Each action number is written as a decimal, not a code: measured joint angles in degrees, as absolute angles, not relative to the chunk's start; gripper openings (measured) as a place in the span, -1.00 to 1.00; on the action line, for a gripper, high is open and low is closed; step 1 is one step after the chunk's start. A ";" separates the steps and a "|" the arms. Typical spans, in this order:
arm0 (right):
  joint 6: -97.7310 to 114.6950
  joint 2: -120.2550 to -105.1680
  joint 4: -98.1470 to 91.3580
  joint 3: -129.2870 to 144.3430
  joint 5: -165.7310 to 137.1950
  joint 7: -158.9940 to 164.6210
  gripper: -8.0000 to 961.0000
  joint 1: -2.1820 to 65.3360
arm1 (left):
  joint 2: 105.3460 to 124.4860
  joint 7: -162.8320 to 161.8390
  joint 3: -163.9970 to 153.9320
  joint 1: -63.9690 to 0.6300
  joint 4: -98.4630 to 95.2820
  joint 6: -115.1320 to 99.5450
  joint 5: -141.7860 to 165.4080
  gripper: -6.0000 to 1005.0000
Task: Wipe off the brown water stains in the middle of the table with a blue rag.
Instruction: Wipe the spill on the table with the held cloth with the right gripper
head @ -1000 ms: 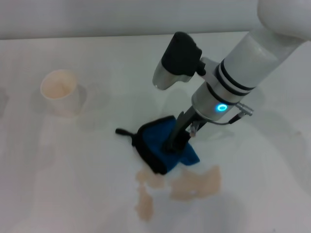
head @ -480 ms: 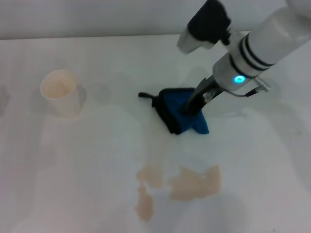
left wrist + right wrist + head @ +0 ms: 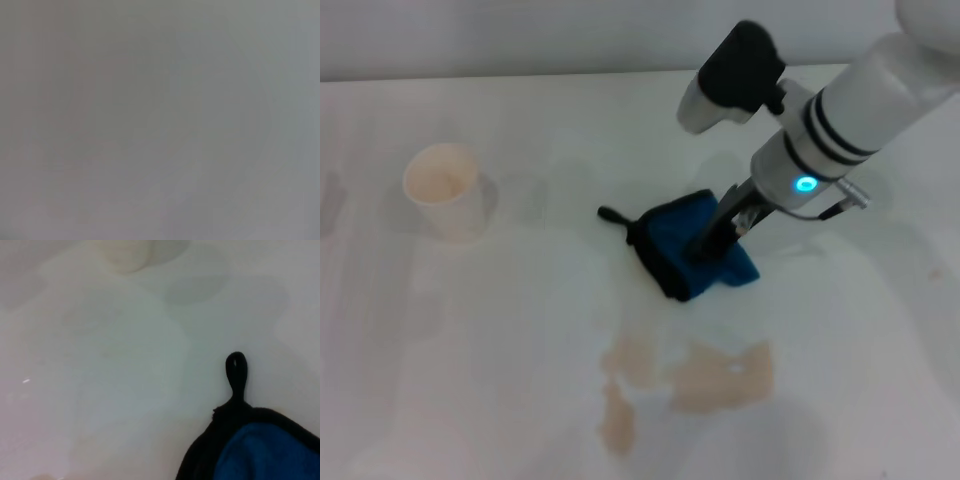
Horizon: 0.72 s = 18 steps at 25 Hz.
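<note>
The blue rag [image 3: 667, 243] lies bunched on the white table [image 3: 470, 350], its black loop [image 3: 611, 214] pointing toward the cup. My right gripper [image 3: 705, 250] comes down from the far right and is shut on the blue rag, pressing it to the tabletop. The brown water stains [image 3: 720, 378] spread just nearer to me than the rag, with a narrower lobe [image 3: 617, 418] to their left; the rag does not touch them. The right wrist view shows the rag's corner [image 3: 260, 455] and loop [image 3: 236, 370]. My left gripper does not show in any view.
An off-white paper cup [image 3: 445, 190] stands at the far left of the table and shows faintly in the right wrist view [image 3: 127, 255]. A damp sheen lies on the tabletop between the rag and the stains. The left wrist view is a blank grey.
My right gripper dragged the rag away from the stains' far edge, toward the back right. Since half a second ago it has come back slightly toward the stains.
</note>
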<state>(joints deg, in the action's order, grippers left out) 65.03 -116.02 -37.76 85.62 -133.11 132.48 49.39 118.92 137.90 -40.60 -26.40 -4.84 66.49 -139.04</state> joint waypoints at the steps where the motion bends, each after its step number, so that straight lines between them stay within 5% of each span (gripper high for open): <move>1: 65.67 -116.03 -37.88 86.84 -132.05 132.46 -0.86 49.43 | 118.92 137.90 -40.60 -26.54 -4.82 66.39 -139.04 0.77; 18: 79.65 -116.21 -39.52 98.60 -119.18 124.60 -0.86 50.50 | 118.91 137.90 -40.60 -26.89 -4.82 66.26 -139.04 0.77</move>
<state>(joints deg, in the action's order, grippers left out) 79.65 -116.21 -39.52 98.60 -119.18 124.60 50.50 118.91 137.90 -40.60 -26.89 -4.82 66.26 -139.04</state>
